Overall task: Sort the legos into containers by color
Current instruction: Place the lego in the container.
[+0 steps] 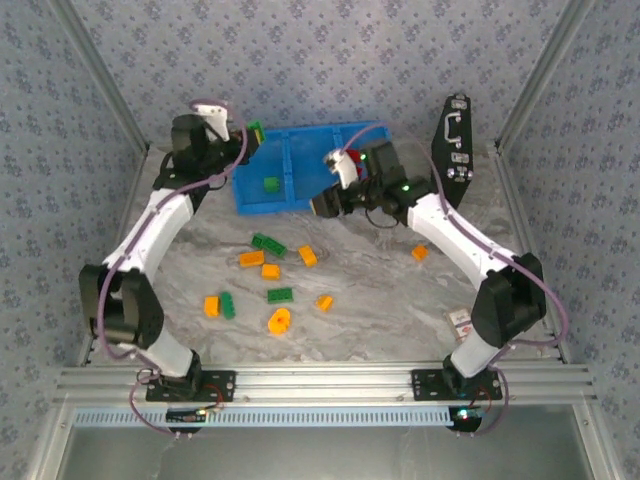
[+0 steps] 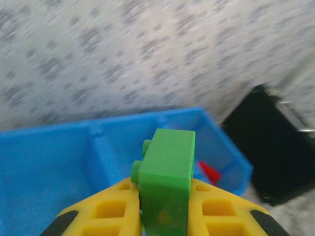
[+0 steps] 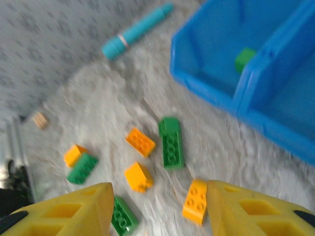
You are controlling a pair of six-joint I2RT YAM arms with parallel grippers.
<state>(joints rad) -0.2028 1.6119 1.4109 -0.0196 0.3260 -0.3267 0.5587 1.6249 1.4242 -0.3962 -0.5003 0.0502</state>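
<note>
**A:** Where was the left gripper (image 1: 252, 132) in the overhead shot, and did it have anything?

**B:** Upper left, right by the far left corner of the tray (image 1: 285, 207). Its wrist cam showed the jaws pinched tight on a green brick (image 2: 166, 179) at the bottom centre of the frame. The studs faced left, with the yellow fingers (image 2: 106, 214) on both sides. The tray ran across the middle of that frame behind it.

**A:** Anything in the tray?

**B:** A green cube (image 1: 270, 183) in the left compartment and a red piece (image 2: 208, 172) in the right one.

**A:** And the loose bricks?

**B:** Scattered on the table (image 1: 380, 290) below the tray, around the centre of the overhead view, greens and oranges mixed. There was a green one (image 1: 268, 244) just beside an orange one (image 1: 251, 259). A lone orange (image 1: 420, 252) sat further right.

**A:** Right gripper?

**B:** The right gripper (image 3: 157, 211) hung over the table, with its yellow fingers in the bottom corners of its wrist cam. The jaws were partway apart with nothing between them, and you could see loose bricks on the table through the gap. The tray filled the upper right of that frame, and a blurry teal tool (image 3: 138, 32) lay near the top, left of the tray. Overhead, a black case (image 1: 455, 140) stood at the upper right, just past the tray.
</note>
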